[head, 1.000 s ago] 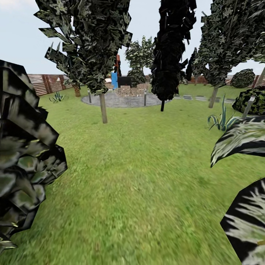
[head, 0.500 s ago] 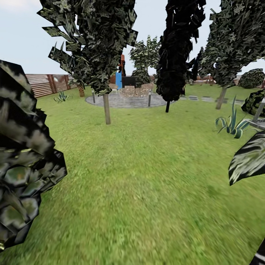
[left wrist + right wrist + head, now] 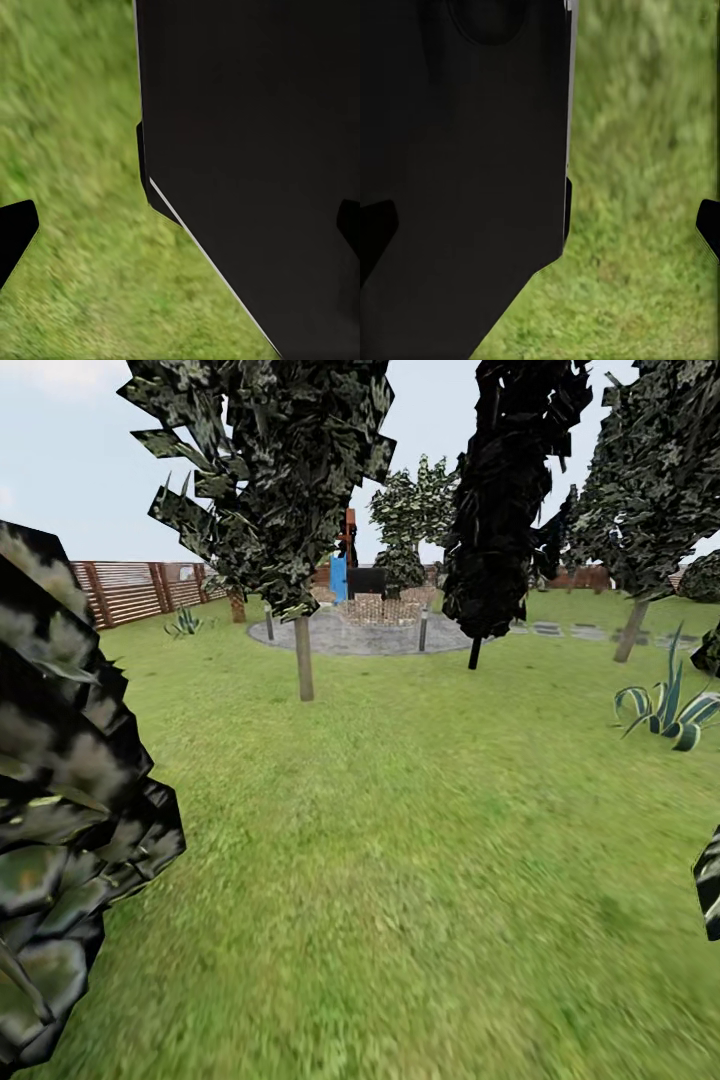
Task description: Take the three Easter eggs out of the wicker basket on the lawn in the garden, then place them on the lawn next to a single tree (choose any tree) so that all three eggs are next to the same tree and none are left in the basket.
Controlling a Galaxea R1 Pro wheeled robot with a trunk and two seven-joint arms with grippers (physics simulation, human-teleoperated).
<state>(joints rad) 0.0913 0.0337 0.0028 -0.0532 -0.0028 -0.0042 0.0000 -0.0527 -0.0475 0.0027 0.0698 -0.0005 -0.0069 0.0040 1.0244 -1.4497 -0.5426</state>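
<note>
The lawn (image 3: 400,840) spreads wide and green ahead of me in the head view. A tree (image 3: 304,658) with a straight pale trunk and a jagged dark crown stands at the middle left, some way off. The Easter eggs and the wicker basket are out of view. In the left wrist view my left gripper (image 3: 180,229) hangs open over grass beside my dark body, its fingertips (image 3: 15,234) far apart. My right gripper (image 3: 542,231) is open too, with nothing between its fingertips (image 3: 709,227).
Dark foliage (image 3: 70,810) crowds the near left. An all-black tree (image 3: 475,650) and a leaning pale-trunk tree (image 3: 632,630) stand further right. A striped spiky plant (image 3: 668,712) sits at the right. A grey patio (image 3: 370,637) and a slat fence (image 3: 130,592) lie behind.
The whole head view has shifted, so the camera has moved. Trees and patio sit further right and lower in the picture, and the striped leaves at the near right have slid almost out.
</note>
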